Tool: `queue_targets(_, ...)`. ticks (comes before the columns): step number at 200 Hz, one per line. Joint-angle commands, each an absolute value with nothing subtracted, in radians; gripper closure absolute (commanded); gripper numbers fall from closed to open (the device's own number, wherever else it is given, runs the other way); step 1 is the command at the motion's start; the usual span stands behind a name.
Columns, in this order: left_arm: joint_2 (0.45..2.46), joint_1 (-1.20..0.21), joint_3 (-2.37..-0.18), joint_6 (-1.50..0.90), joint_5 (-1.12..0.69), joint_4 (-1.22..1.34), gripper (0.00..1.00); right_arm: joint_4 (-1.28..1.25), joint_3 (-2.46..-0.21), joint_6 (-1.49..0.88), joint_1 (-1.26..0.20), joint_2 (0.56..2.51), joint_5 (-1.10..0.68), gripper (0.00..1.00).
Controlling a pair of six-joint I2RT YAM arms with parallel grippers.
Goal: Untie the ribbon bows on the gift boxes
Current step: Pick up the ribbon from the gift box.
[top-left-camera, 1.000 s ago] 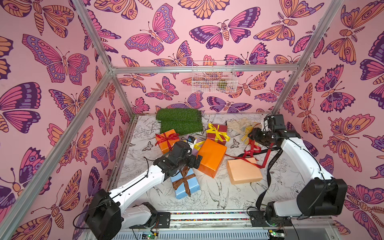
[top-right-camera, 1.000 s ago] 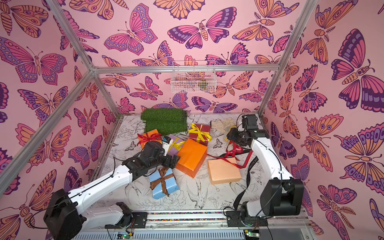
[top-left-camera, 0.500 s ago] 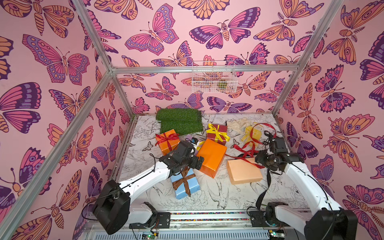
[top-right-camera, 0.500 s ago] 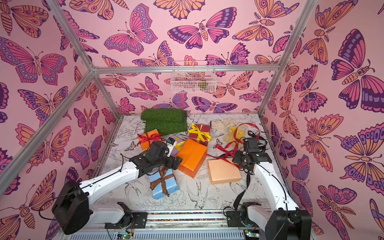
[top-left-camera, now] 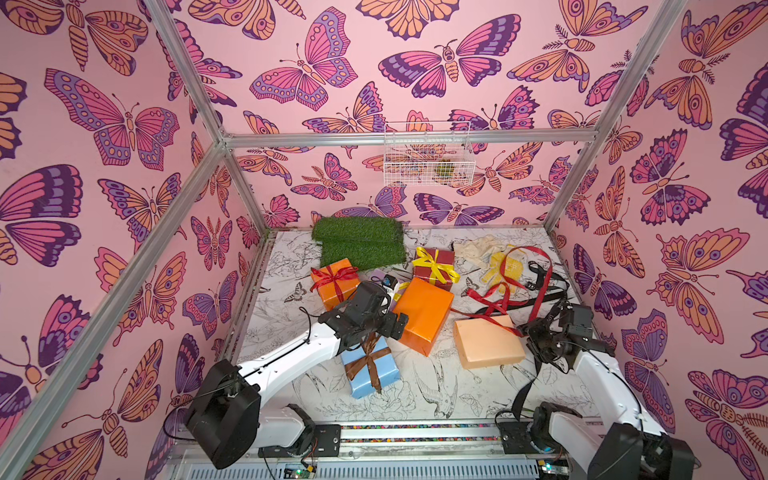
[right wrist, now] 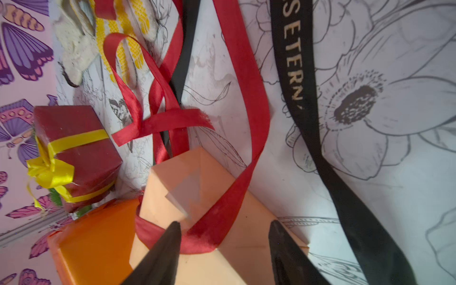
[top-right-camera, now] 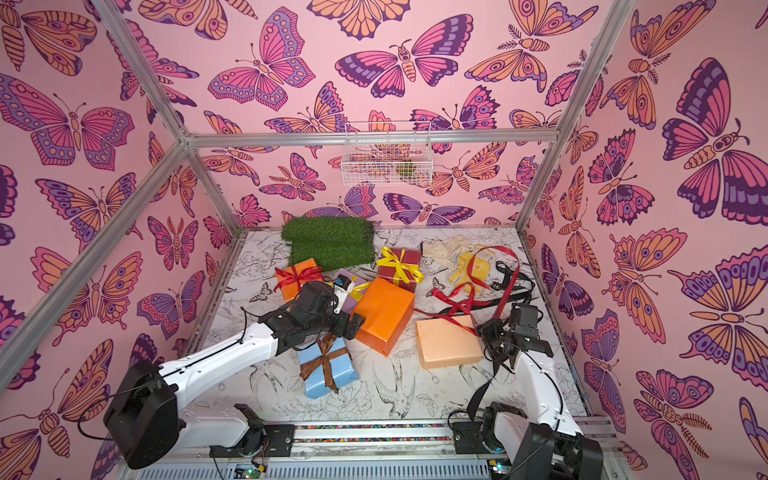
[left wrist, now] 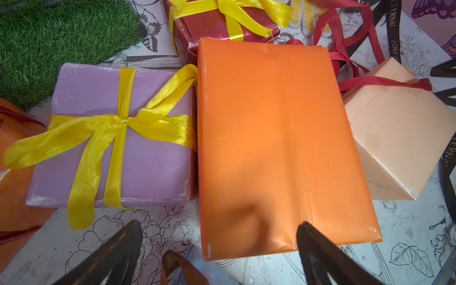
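The peach box (top-left-camera: 486, 345) and large orange box (top-left-camera: 424, 316) have no bows; four bows (left wrist: 123, 121) are left to untie. My left hand (left wrist: 220, 224) gapes empty. My right hand (right wrist: 225, 227) is part-open over the loose red ribbon (right wrist: 246, 86).

Bimanual pose: the left arm (top-left-camera: 291, 357) extends forward and inward, left gripper (left wrist: 219, 223) jaws spread wide; the right arm (top-left-camera: 602, 374) is bent near its base, right gripper (right wrist: 225, 223) jaws parted.

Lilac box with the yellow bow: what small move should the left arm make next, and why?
Probably shift the left gripper sideways toward the lilac box and close on a loose tail of its yellow bow. The jaws stand open over the bare orange box; that bow is tied.
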State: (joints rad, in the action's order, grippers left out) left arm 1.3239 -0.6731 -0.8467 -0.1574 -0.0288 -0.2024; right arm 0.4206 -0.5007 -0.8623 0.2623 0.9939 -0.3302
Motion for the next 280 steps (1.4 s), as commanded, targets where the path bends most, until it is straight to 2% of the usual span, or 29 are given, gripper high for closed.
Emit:
queue_targets(1, 1.303, -0.666, -0.847, -0.137, -0.015, -0.187, 0.01, 0.324, -0.478, -0.935, 0.271, 0.993, -0.362, 0.42)
queue_targets(81, 1.295, -0.666, -0.843, -0.137, -0.01, -0.189, 0.01, 0.182, -0.44, -0.99, 0.303, 1.088, -0.433, 0.45)
queue_targets(124, 1.296, -0.666, -0.842, -0.136, -0.006, -0.189, 0.01, 0.095, -0.403, -1.033, 0.304, 1.124, -0.456, 0.77)
queue_targets(144, 1.292, -0.666, -0.842, -0.136, -0.005, -0.19, 0.01, 0.087, -0.405, -1.031, 0.305, 1.12, -0.446, 0.83)
queue_targets(170, 1.292, -0.666, -0.841, -0.136, -0.003, -0.19, 0.01, 0.073, -0.417, -1.03, 0.307, 1.114, -0.441, 1.0)
queue_targets(234, 1.292, -0.666, -0.842, -0.138, -0.001, -0.19, 0.01, 0.024, -0.579, -0.96, 0.307, 1.17, -0.417, 1.0)
queue_targets(280, 1.282, -0.667, -0.845, -0.144, -0.008, -0.192, 0.01, 0.021, -0.803, -0.869, 0.307, 1.296, -0.253, 1.0)
